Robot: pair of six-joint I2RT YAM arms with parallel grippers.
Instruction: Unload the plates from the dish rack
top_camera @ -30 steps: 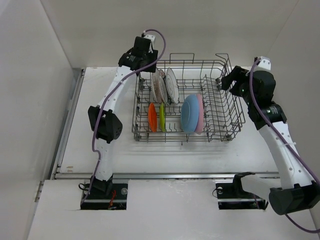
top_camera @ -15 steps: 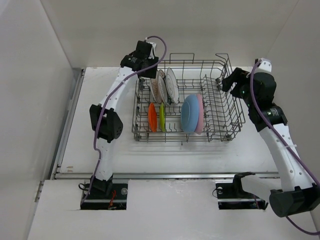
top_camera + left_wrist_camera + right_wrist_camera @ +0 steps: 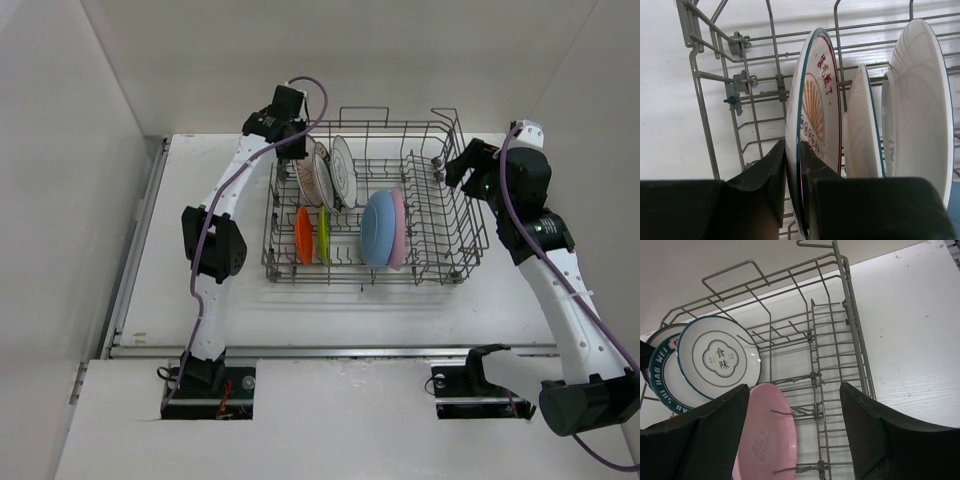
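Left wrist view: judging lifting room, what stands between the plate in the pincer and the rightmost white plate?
A third white plate stands on edge between the gripped plate and the rightmost plate, in the left wrist view.

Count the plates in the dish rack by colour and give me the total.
White patterned plates: 3
Orange plate: 1
Lime-green plate: 1
Light-blue plate: 1
Pink plate: 1
Total: 7, all standing in the dish rack
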